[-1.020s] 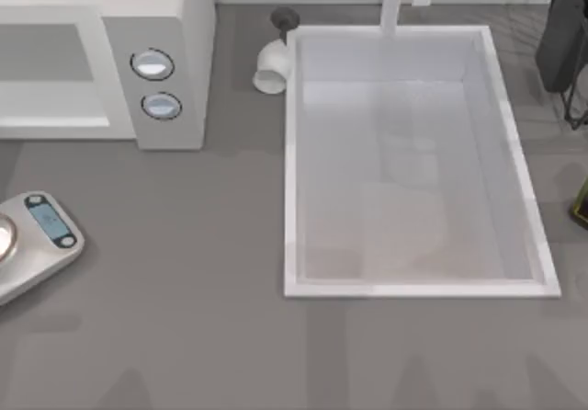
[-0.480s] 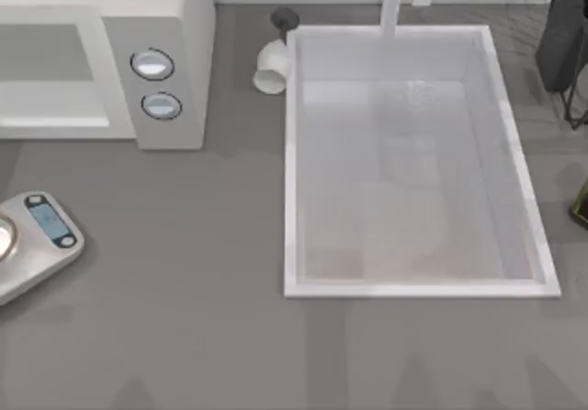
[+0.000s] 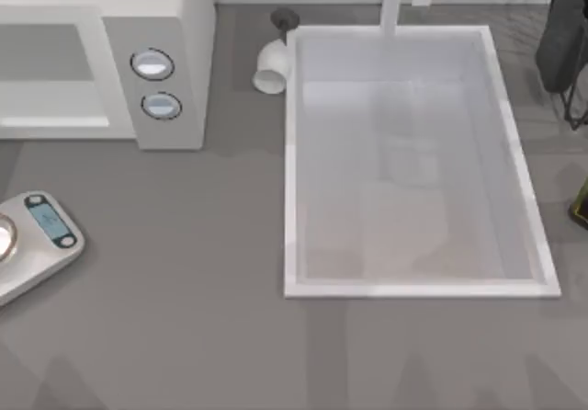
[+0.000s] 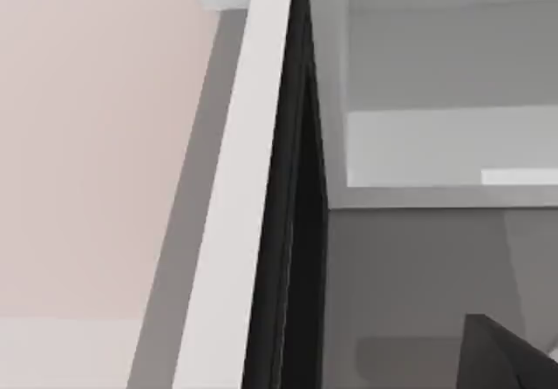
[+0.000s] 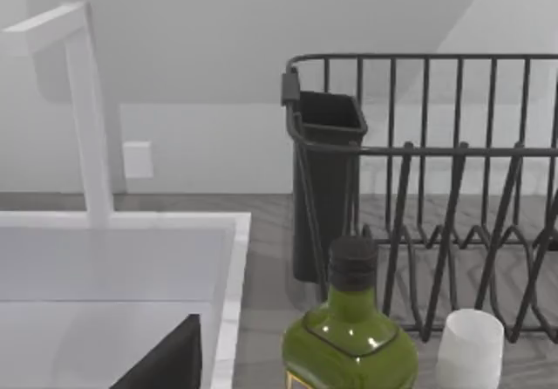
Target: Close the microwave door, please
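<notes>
Top view: the microwave (image 3: 156, 61) stands at the counter's (image 3: 184, 290) far left, its side panel carrying 2 round knobs (image 3: 152, 64). Its front opening faces the near edge, showing a pale cavity. A silver kitchen scale (image 3: 37, 240) lies near the left edge, in front of the microwave and apart from it. A white cup (image 3: 272, 68) lies tipped between the microwave and the sink (image 3: 289, 199), just beside the sink's rim. A white faucet (image 3: 395, 1) rises at the sink's far side. A dark dish rack (image 3: 565, 42) sits at the far right.

Left wrist view: the microwave door (image 4: 235, 232) runs edge-on, a white frame with a dark strip beside it, close to the camera. Beyond it the microwave's cavity shows. A dark corner of the left gripper (image 4: 506, 358) intrudes; I cannot tell whether its fingers are apart or together.

Right wrist view: a green bottle (image 5: 349, 341) with a dark cap stands before the dish rack, a white cup (image 5: 469, 350) just beside it. The sink's rim and faucet appear beside them. A dark part of the right gripper (image 5: 170, 363) shows; its opening cannot be told.
</notes>
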You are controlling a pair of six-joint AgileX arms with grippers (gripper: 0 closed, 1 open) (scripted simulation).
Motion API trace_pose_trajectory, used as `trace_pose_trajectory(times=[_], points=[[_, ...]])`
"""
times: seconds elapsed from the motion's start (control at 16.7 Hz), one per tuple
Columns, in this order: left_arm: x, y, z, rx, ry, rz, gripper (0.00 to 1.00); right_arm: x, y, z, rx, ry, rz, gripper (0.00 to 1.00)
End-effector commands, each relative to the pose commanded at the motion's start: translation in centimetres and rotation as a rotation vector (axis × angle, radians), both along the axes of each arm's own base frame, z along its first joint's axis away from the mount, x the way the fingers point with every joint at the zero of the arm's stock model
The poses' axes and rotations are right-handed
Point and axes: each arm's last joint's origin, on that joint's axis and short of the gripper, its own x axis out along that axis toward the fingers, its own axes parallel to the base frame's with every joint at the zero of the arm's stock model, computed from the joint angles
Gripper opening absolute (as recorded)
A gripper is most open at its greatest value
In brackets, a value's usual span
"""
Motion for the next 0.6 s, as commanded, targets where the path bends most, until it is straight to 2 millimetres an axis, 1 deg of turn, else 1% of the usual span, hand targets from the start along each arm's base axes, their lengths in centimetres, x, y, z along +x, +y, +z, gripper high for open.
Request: trace_pose_trajectory(times=[0.06,0.18,0.36,0.48,0.6], points=[[1.0,1.9,0.5,-0.013,0.050,0.000,0.00,0.0,0.0,0.0,0.000,0.000,0.000,1.00],[2.8,6.1,0.7,-0.046,0.142,-0.005,0.00,0.0,0.0,0.0,0.000,0.000,0.000,1.00],[4.8,12.1,-0.5,-0.091,0.248,-0.024,0.00,0.0,0.0,0.0,0.000,0.000,0.000,1.00],[5.6,15.2,-1.5,-0.109,0.296,-0.039,0.00,0.0,0.0,0.0,0.000,0.000,0.000,1.00],[6.1,17.5,-2.4,-0.118,0.327,-0.053,0.00,0.0,0.0,0.0,0.000,0.000,0.000,1.00]])
